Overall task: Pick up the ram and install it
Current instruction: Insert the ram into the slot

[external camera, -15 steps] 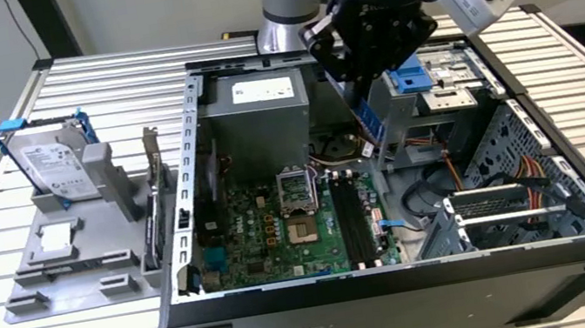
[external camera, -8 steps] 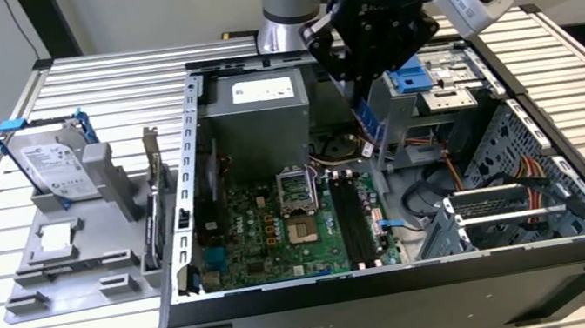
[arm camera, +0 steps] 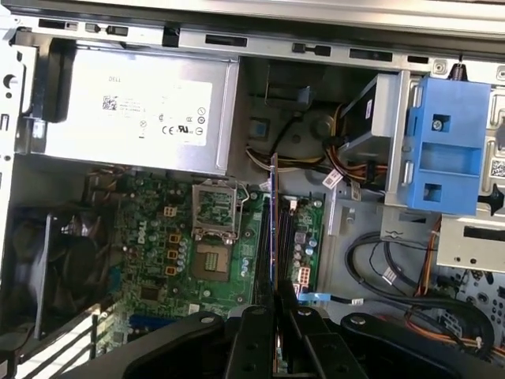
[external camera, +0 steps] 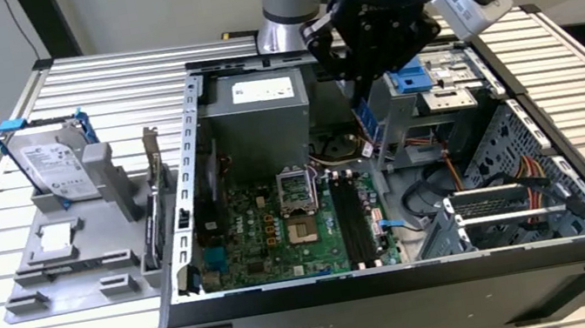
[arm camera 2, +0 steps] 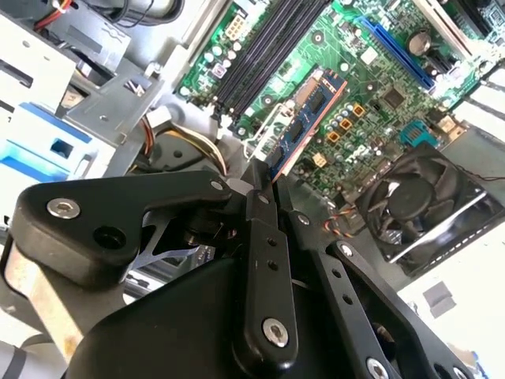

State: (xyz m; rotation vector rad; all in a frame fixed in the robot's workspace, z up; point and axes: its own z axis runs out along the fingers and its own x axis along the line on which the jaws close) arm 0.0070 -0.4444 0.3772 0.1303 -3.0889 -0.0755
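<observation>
My gripper (external camera: 361, 87) hangs over the open computer case (external camera: 404, 274), above the back part of the green motherboard (external camera: 279, 228). It is shut on the ram (external camera: 366, 124), a thin blue stick with dark chips that sticks out beyond the fingertips. In the second wrist view the ram (arm camera 2: 306, 120) points from the gripper (arm camera 2: 264, 180) toward the board, beside the black memory slots (arm camera 2: 264, 59). In the first wrist view the ram (arm camera: 274, 225) appears edge-on, held by the gripper (arm camera: 276, 298) and lined up along the slots (arm camera: 286, 237), still above them.
A silver hard drive (external camera: 54, 166) in a blue bracket and an upright card (external camera: 159, 189) stand in the grey fixture (external camera: 69, 270) on the exterior view's left. Inside the case are the power supply (arm camera: 134, 106), a fan (arm camera 2: 418, 207), a blue drive cage (arm camera: 446, 146) and loose cables (arm camera: 394, 272).
</observation>
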